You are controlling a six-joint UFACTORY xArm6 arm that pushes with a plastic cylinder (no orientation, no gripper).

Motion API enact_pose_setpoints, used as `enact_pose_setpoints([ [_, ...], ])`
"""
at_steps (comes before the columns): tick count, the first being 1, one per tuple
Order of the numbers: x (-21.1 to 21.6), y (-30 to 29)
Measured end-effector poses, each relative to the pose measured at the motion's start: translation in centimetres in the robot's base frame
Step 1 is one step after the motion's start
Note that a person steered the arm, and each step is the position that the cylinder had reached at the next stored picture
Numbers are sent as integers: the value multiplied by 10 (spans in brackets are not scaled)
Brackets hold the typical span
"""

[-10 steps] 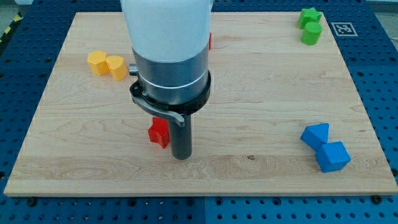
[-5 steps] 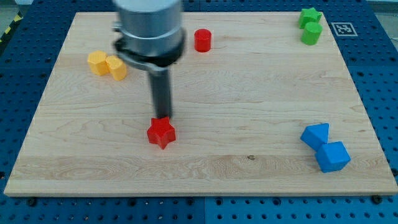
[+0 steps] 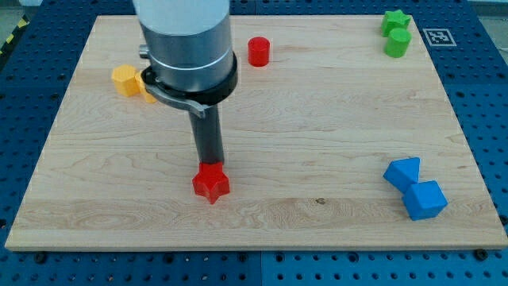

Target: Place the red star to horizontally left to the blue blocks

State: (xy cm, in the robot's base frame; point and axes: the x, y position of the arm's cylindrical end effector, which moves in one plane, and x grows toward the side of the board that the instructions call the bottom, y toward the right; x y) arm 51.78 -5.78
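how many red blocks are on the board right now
2. The red star lies low on the board, left of centre, just below my tip. The red cylinder sits near the view's top. The arm could hide another.

Red star (image 3: 210, 183) low on the wooden board (image 3: 317, 119), my tip (image 3: 211, 163) touching its top edge, two blue blocks (image 3: 415, 188) far to its right, red cylinder (image 3: 258, 52) above it, yellow blocks (image 3: 127, 80) up-left, green blocks (image 3: 395, 33) far up-right.
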Motion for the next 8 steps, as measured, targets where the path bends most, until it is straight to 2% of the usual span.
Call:
enact_pose_setpoints([
  [1,5,1],
  [3,24,-50],
  [4,36,-56],
  [5,44,-55],
  [8,45,1],
])
